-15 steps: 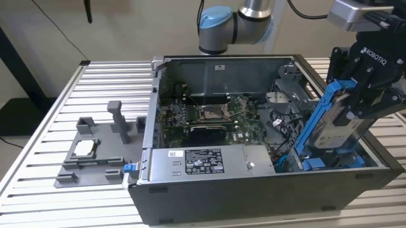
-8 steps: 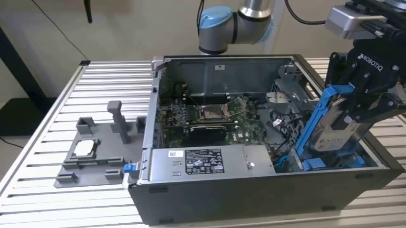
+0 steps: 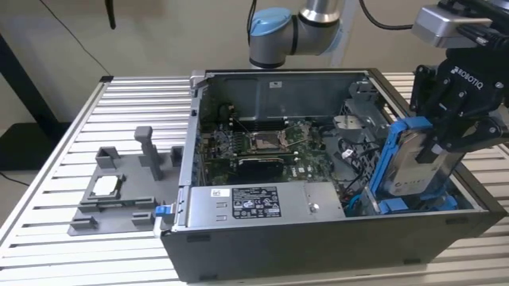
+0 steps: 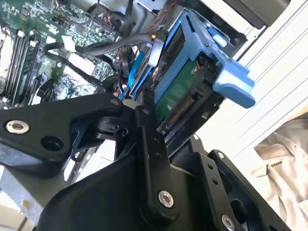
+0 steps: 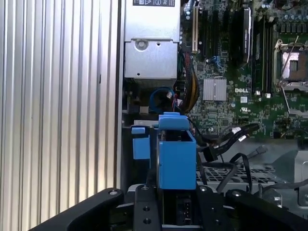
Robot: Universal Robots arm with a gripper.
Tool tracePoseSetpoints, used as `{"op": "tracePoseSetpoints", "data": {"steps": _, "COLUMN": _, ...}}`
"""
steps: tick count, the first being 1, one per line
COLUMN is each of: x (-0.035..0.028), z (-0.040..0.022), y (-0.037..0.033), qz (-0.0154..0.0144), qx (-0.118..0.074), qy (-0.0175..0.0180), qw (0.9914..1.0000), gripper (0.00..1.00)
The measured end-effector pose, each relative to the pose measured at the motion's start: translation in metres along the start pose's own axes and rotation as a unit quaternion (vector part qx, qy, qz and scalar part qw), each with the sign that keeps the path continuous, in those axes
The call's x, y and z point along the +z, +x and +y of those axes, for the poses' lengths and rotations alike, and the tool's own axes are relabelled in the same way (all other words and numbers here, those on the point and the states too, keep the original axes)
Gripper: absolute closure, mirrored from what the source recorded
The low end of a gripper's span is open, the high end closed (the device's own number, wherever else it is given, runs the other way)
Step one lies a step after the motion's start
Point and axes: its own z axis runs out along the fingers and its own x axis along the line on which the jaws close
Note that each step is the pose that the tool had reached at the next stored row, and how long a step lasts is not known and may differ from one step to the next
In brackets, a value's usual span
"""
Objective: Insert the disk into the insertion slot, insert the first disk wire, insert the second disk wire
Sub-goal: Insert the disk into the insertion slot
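Disk (image 3: pixel 412 159), in its blue carrier, stands steeply on end at the near corner of the computer case (image 3: pixel 318 250), on the exterior view's right. Its long axis runs almost up and down, and its top leans slightly away from the middle of the case. Its lower end sits among the blue rails of the insertion slot (image 3: pixel 391 206) in that same corner. Most of its length rises above the slot, so I judge it entered but not seated.

The gripper (image 5: pixel 174 210) is clamped on the upper end, with one of its fingers (image 5: pixel 144 209) pressed to each side of the carrier. The slot therefore lies straight down the disk's long axis from the fingers, deeper into the case.

In the second wrist view the connector strip (image 4: pixel 183 109) on the disk's green board is bare, with nothing plugged into it, and it faces the gripper end. Black cables (image 5: pixel 231 139) lie loose inside the case between the slot and the motherboard (image 3: pixel 270 143), apart from that connector. I take these to be the disk wires.

The power supply (image 3: pixel 254 202) lies along the near wall of the case. Outside the case, toward the exterior view's left, a light grey fixture (image 3: pixel 119 190) rests on the slatted table (image 3: pixel 80 131).
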Motion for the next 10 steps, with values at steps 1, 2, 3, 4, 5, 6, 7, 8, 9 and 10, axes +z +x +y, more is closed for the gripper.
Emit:
{"op": "tracePoseSetpoints", "data": {"steps": 1, "x": 0.0002, "z": -0.0011, "y": 0.0001, "qz": -0.0003, "qx": 0.0, "qy": 0.0, "qw": 1.0, "gripper": 0.67}}
{"op": "tracePoseSetpoints", "data": {"steps": 2, "x": -0.0002, "z": -0.0021, "y": 0.0, "qz": 0.0, "qx": 0.0, "qy": -0.0002, "qw": 1.0, "gripper": 0.67}}
{"op": "tracePoseSetpoints", "data": {"steps": 3, "x": -0.0017, "z": -0.0024, "y": 0.0001, "qz": -0.0001, "qx": 0.0, "qy": -0.0006, "qw": 1.0, "gripper": 0.67}}
{"op": "tracePoseSetpoints", "data": {"steps": 4, "x": -0.0032, "z": -0.0027, "y": 0.0001, "qz": -0.0005, "qx": 0.0, "qy": -0.0009, "qw": 1.0, "gripper": 0.67}}
{"op": "tracePoseSetpoints", "data": {"steps": 5, "x": -0.0033, "z": -0.0029, "y": 0.0001, "qz": -0.0014, "qx": 0.0, "qy": -0.0009, "qw": 1.0, "gripper": 0.67}}
{"op": "tracePoseSetpoints", "data": {"steps": 6, "x": -0.003, "z": -0.0029, "y": 0.0002, "qz": -0.002, "qx": 0.0, "qy": -0.0009, "qw": 1.0, "gripper": 0.67}}
{"op": "tracePoseSetpoints", "data": {"steps": 7, "x": -0.0028, "z": -0.0032, "y": 0.0001, "qz": -0.0025, "qx": 0.0, "qy": -0.0009, "qw": 1.0, "gripper": 0.67}}
{"op": "tracePoseSetpoints", "data": {"steps": 8, "x": -0.0028, "z": -0.0036, "y": 0.0001, "qz": -0.0031, "qx": 0.0, "qy": -0.0009, "qw": 0.99999, "gripper": 0.67}}
{"op": "tracePoseSetpoints", "data": {"steps": 9, "x": -0.0031, "z": -0.0037, "y": 0.0002, "qz": -0.0041, "qx": 0.0, "qy": -0.0009, "qw": 0.99999, "gripper": 0.67}}
{"op": "tracePoseSetpoints", "data": {"steps": 10, "x": -0.0054, "z": -0.0035, "y": 0.0002, "qz": -0.0042, "qx": 0.0, "qy": -0.0009, "qw": 0.99999, "gripper": 0.67}}
